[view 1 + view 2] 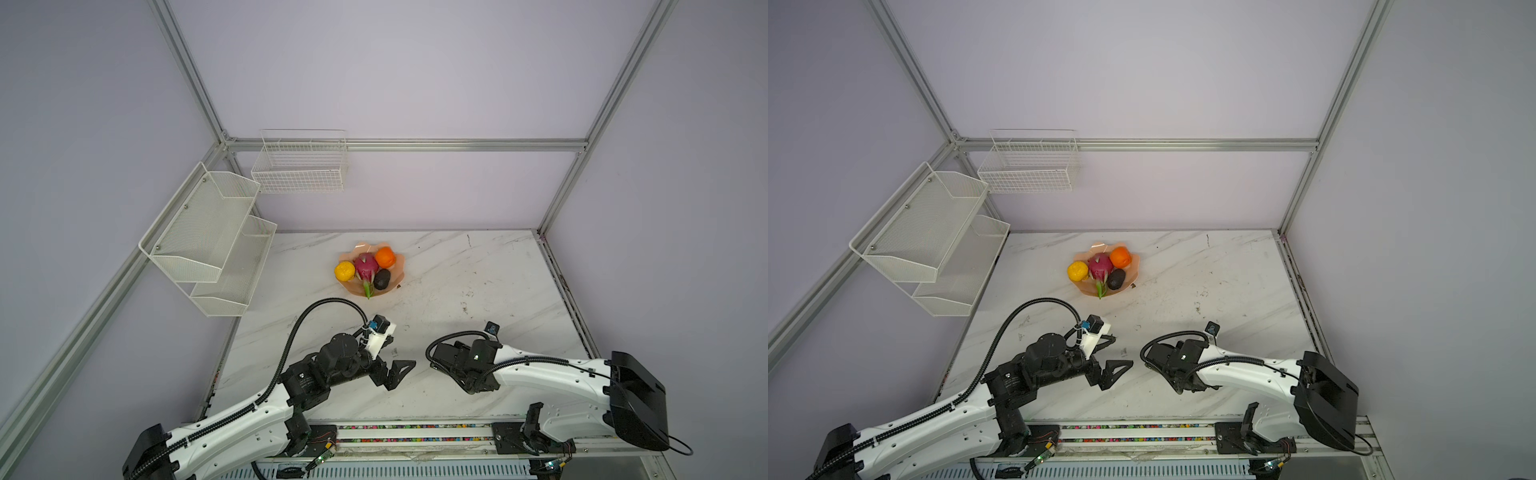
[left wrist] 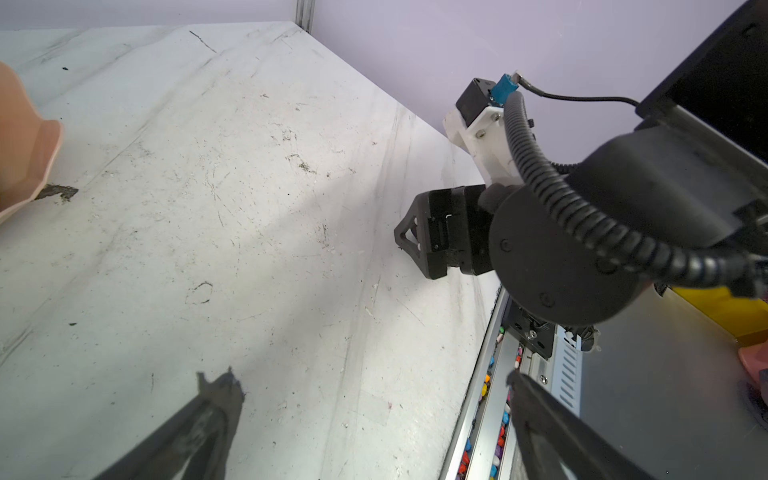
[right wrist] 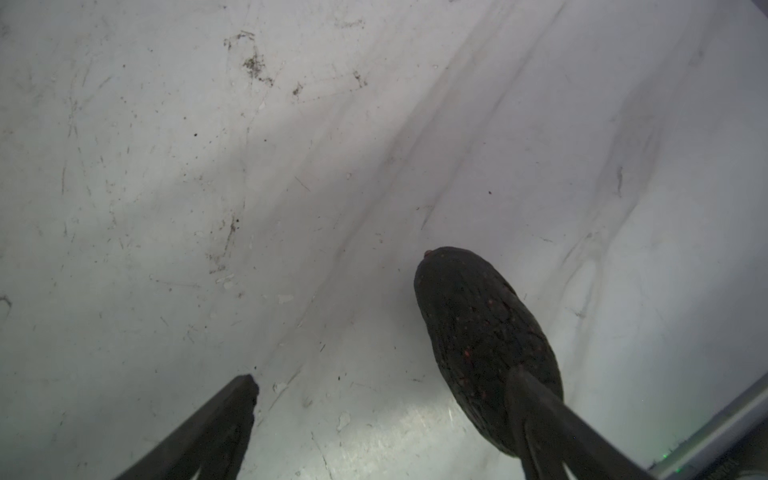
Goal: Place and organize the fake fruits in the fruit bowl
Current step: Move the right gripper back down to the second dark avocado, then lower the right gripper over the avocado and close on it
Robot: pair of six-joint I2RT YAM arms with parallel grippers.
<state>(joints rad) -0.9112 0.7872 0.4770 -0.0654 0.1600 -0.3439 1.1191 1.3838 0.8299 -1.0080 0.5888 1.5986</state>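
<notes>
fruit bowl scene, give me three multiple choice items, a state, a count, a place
1. The left gripper is: A open and empty; B shut on fruit; C out of view.
2. Fruits in or at the fruit bowl: A two; B four; C six.
3. The loose avocado lies: A in the bowl; B on the table by the right gripper; C in the left gripper.
1 A, jaws apart, nothing between. 2 B, dragon fruit, orange, yellow citrus, bowl avocado. 3 B, the right wrist view shows it there.
</notes>
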